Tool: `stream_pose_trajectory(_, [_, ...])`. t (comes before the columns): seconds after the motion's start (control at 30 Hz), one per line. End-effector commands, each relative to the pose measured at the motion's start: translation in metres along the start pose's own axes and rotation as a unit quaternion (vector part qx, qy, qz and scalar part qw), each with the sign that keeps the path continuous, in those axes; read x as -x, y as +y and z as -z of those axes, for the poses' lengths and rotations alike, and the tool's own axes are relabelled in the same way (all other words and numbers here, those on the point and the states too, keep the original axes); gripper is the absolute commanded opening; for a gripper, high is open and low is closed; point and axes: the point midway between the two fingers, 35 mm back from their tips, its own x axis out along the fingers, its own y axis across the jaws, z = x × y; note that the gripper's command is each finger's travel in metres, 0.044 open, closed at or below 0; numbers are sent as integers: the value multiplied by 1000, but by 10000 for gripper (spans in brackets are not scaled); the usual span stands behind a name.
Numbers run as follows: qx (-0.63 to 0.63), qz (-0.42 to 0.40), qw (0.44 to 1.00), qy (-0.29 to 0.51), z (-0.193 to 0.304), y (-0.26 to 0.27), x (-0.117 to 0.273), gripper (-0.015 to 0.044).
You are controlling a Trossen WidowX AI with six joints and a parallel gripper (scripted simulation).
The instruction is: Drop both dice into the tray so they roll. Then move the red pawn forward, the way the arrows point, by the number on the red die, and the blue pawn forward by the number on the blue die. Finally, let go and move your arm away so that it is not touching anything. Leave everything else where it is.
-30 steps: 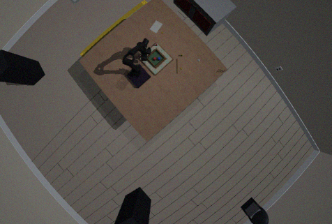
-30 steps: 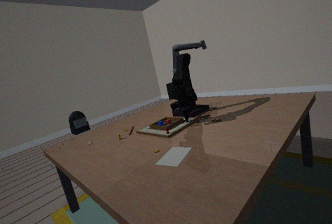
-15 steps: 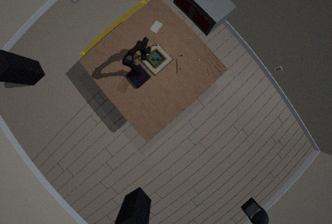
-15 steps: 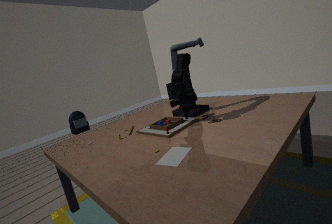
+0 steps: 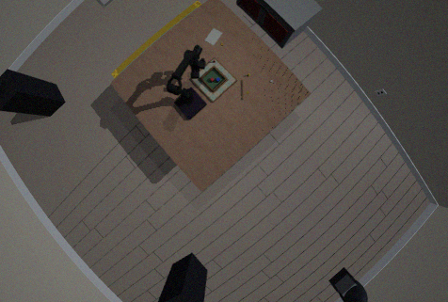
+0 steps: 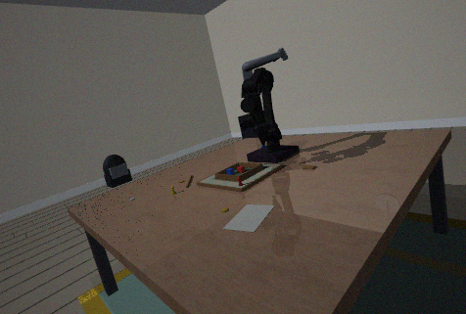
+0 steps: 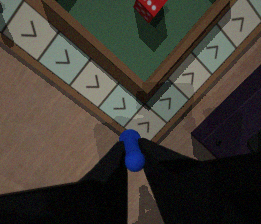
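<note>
The wooden counter (image 6: 343, 199) carried the game board (image 7: 57, 50), its arrow squares framing the green-floored tray (image 7: 112, 35). Both dice lay in the tray, the red die (image 7: 151, 8) and the blue die (image 5: 211, 79), so the rolling step looked done and the pawn-moving step was in hand. The gripper (image 7: 132, 152) had its fingers narrowed onto the blue pawn (image 7: 131, 149), held by the board's near corner square. Next, the pawn would need carrying along the arrows by the blue die's count, which was unreadable here. The red pawn (image 6: 239, 182) stood on the board's edge.
</note>
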Motion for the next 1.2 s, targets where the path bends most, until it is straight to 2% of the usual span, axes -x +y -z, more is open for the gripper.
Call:
stream_pose_trajectory(0.0, [2,-4,1000,-3,1,-3,19,0])
stream_pose_trajectory(0.2, [2,-4,1000,-3,-3,-8,20,0])
stream_pose_trajectory(1.17, [2,2,1000,-7,-58,-103,-36,0])
